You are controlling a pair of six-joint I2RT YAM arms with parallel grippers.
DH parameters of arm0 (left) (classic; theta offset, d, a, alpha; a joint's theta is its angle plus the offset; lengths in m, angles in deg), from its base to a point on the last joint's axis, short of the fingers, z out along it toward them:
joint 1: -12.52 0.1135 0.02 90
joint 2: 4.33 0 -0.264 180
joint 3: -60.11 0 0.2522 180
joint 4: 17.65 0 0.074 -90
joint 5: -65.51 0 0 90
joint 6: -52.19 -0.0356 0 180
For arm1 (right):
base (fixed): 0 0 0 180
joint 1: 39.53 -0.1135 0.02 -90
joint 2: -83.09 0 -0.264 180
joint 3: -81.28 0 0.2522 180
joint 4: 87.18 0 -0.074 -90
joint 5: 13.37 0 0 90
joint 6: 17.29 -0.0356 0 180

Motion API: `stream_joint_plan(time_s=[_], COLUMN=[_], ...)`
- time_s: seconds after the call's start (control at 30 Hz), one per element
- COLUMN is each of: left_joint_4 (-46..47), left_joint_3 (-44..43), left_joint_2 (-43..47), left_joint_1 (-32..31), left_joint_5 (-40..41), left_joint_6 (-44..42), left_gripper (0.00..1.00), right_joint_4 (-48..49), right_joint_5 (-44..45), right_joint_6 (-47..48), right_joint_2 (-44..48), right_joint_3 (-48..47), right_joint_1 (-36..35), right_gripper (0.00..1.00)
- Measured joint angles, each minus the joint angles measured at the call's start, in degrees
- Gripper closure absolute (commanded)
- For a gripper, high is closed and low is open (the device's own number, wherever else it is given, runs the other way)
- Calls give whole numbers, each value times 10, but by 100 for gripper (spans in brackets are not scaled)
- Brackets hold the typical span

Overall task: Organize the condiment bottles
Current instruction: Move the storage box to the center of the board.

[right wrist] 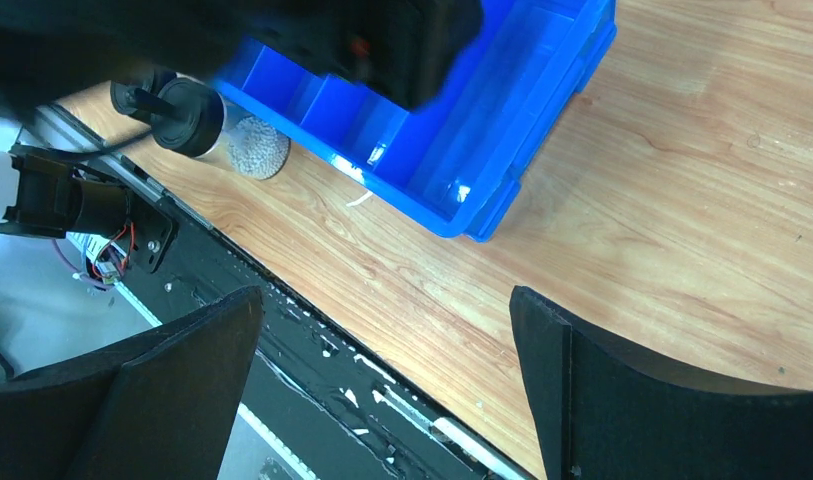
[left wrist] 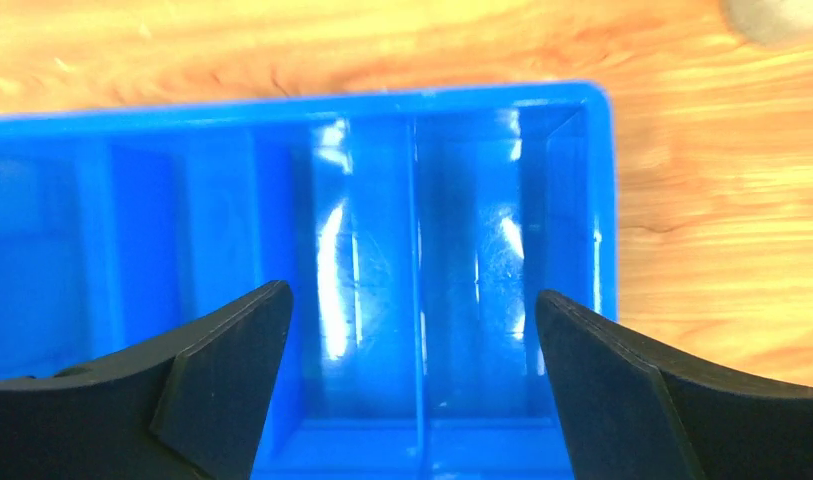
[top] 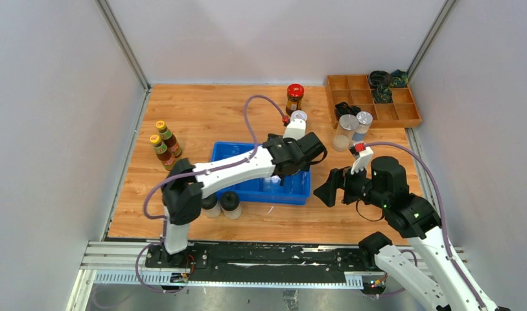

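My left gripper [top: 312,157] [left wrist: 412,330] hangs open over the right end of the blue bin [top: 260,194] [left wrist: 282,105], with only bare compartments between its fingers. My right gripper [top: 332,184] [right wrist: 387,370] is open and holds nothing, high over the table right of the bin [right wrist: 502,170]. Two yellow-capped sauce bottles [top: 163,142] stand left of the bin. Two black-lidded shakers [top: 222,203] [right wrist: 197,120] stand at its near side. A red-lidded jar [top: 294,97] and a white-lidded jar [top: 299,117] stand behind it. Two silver-lidded jars [top: 354,126] stand to the right.
A wooden tray [top: 351,91] with black and green coiled items sits at the back right. The black rail [top: 247,259] [right wrist: 312,350] runs along the near edge. White walls close in the table on three sides.
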Motion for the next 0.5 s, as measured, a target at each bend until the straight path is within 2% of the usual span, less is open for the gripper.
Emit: stream_joint_plan(time_s=[0.13, 0.23, 0.5], left_joint_4=[2, 5, -2], left_joint_3=[10, 49, 251], left_joint_2=[99, 199, 463], left_joint_1=[0, 0, 0], left_joint_5=[17, 31, 37], left_joint_6=[-50, -76, -85], left_gripper=[0, 0, 0], right_joint_4=[-3, -5, -8], right_joint_5=[0, 0, -1], right_joint_6=[1, 5, 12], right_joint_2=[-7, -12, -34], right_joint_3=[0, 0, 0], right_joint_1=[0, 0, 0], right_gripper=[0, 0, 0])
